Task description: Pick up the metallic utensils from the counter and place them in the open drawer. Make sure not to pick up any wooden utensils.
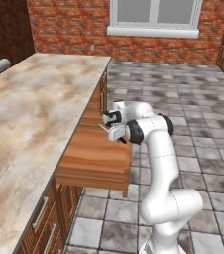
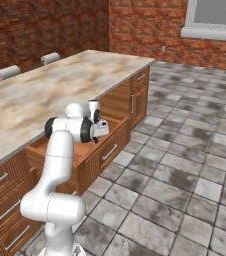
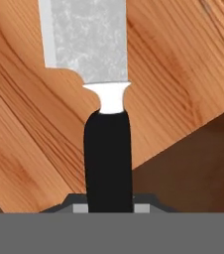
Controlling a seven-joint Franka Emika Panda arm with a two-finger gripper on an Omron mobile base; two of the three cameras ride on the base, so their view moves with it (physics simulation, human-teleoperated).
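Note:
My gripper is shut on the black handle of the knife. Its silver blade points away over orange-brown wood. From the base cameras the gripper hangs just above the open drawer, which stands pulled out from the side of the marbled counter. The knife shows as a pale sliver under the hand. The grey fork-like piece and the wooden spoon are out of view.
A stool's backrest shows behind the counter at the far left, and two such backrests show from the right. Narrow drawers with bar handles sit under the counter. Grey tiled floor lies to the right of the arm.

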